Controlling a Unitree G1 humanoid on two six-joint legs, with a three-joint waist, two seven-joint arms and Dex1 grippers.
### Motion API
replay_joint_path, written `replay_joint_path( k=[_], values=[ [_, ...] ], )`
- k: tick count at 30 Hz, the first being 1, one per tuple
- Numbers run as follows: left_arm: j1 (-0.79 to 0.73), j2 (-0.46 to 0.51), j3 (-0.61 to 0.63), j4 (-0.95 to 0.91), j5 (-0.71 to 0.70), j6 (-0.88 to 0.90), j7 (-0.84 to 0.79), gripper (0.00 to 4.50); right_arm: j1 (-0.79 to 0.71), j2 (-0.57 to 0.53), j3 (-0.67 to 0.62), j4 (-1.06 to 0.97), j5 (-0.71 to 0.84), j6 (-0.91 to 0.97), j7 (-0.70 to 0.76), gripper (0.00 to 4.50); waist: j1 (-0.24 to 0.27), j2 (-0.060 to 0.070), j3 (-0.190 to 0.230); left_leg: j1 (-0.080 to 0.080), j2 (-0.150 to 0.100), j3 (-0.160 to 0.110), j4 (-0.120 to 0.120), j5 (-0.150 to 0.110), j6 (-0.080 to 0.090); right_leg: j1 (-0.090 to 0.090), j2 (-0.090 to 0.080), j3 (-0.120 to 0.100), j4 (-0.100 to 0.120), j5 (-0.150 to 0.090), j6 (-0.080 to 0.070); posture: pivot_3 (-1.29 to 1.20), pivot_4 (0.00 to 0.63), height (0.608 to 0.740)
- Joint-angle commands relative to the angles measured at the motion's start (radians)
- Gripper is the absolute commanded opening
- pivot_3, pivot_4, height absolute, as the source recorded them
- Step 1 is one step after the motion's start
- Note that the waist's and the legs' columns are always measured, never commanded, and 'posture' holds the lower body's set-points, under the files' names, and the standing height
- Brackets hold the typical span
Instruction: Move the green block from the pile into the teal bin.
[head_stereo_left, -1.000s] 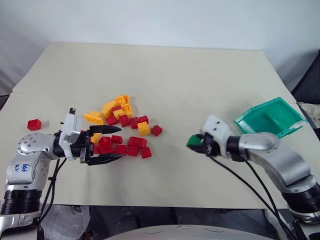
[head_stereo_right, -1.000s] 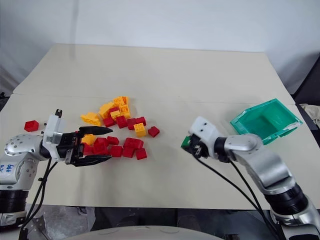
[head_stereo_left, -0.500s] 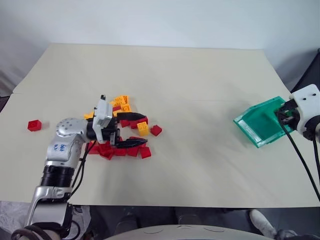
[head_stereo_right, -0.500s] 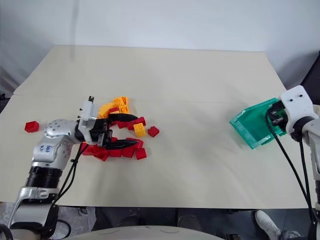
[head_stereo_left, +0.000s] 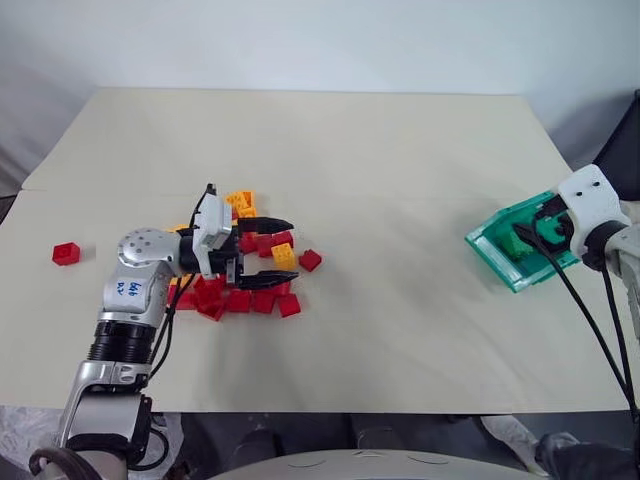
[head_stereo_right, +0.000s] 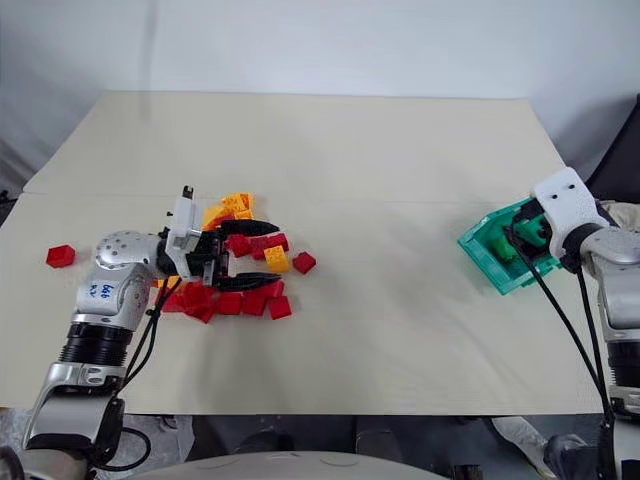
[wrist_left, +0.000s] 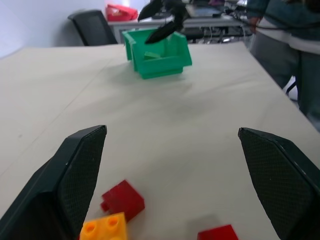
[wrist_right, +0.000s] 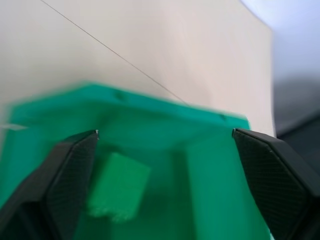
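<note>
The green block (wrist_right: 117, 192) lies inside the teal bin (head_stereo_left: 490, 252) at the table's right edge, and it also shows in the left wrist view (wrist_left: 152, 56). My right gripper (head_stereo_left: 532, 233) hovers over the bin, open, its fingers (wrist_right: 65, 170) wide apart on either side of the block without touching it. The pile (head_stereo_left: 245, 285) of red and yellow-orange bricks lies left of centre. My left gripper (head_stereo_left: 268, 255) is open at the pile's right side, pointing right, with its fingers (wrist_left: 75, 170) spread above a few bricks and holding nothing.
A lone red brick (head_stereo_left: 65, 253) sits far left, apart from the pile. Bare tabletop (head_stereo_left: 400, 300) stretches between pile and bin. Beyond the table's right side are a person (wrist_left: 285, 30) and a black chair (wrist_left: 95, 27).
My right arm swung right from mid-table to the bin with the green block and opened; the block now lies in the bin. My left gripper moved right, onto the pile.
</note>
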Motion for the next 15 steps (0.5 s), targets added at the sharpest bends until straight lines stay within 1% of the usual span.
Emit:
replay_joint_path(
  k=[1, 3, 5, 7, 10, 13, 15],
  values=[
    [0.033, 0.04, 0.057, -0.071, -0.026, 0.033, 0.034, 4.5, 0.001, -0.042, -0.026, -0.085, 0.03, 0.003, 0.07, 4.46, 0.0, 0.0, 0.0, 0.0, 0.0, 0.0, 0.0, 0.0, 0.0, 0.0, 0.0, 0.0, 0.0, 0.0, 0.0, 0.0, 0.15, 0.74],
    [0.049, 0.058, 0.074, -0.091, -0.035, 0.061, 0.052, 4.5, 0.008, -0.046, -0.025, -0.114, 0.046, -0.014, 0.111, 4.46, 0.002, 0.0, 0.0, 0.0, 0.0, 0.0, 0.0, 0.0, 0.0, 0.0, 0.0, 0.0, 0.0, 0.0, 0.0, 0.0, 0.15, 0.74],
    [0.123, 0.105, 0.15, -0.162, -0.076, 0.088, 0.065, 4.5, 0.017, -0.008, -0.026, -0.241, 0.181, -0.016, 0.237, 4.46, -0.001, 0.0, 0.0, 0.0, 0.0, 0.0, 0.0, 0.0, 0.0, 0.0, 0.0, 0.0, 0.0, 0.0, 0.0, 0.0, 0.15, 0.74],
    [0.194, 0.139, 0.218, -0.211, -0.141, 0.131, 0.056, 4.5, 0.03, 0.016, -0.016, -0.302, 0.26, -0.013, 0.314, 4.46, -0.011, 0.0, 0.0, 0.0, 0.002, 0.0, -0.001, 0.0, 0.001, 0.0, 0.001, 0.0, 0.001, 0.0, 0.0, 0.0, 0.15, 0.74],
    [0.283, 0.175, 0.285, -0.236, -0.145, 0.16, 0.096, 4.5, 0.076, 0.019, -0.001, -0.311, 0.283, -0.052, 0.383, 4.46, -0.009, 0.0, 0.0, 0.0, 0.002, -0.002, 0.0, -0.001, 0.001, 0.0, 0.0, -0.002, 0.001, 0.0, 0.0, 0.0, 0.15, 0.74],
    [0.443, 0.213, 0.374, -0.277, -0.138, 0.135, 0.085, 4.5, 0.153, 0.019, 0.006, -0.308, 0.318, -0.132, 0.5, 4.46, -0.003, 0.0, 0.0, 0.0, 0.001, -0.002, -0.001, -0.001, 0.0, 0.0, -0.002, -0.003, -0.001, 0.0, -0.001, 0.0, 0.15, 0.74],
    [0.518, 0.226, 0.427, -0.282, -0.137, 0.117, 0.086, 4.5, 0.18, 0.02, 0.013, -0.273, 0.315, -0.193, 0.557, 4.46, 0.001, 0.0, 0.0, -0.001, 0.001, -0.001, 0.0, -0.001, 0.001, 0.001, -0.003, -0.003, -0.002, 0.0, -0.001, 0.0, 0.15, 0.74]
  ],
)
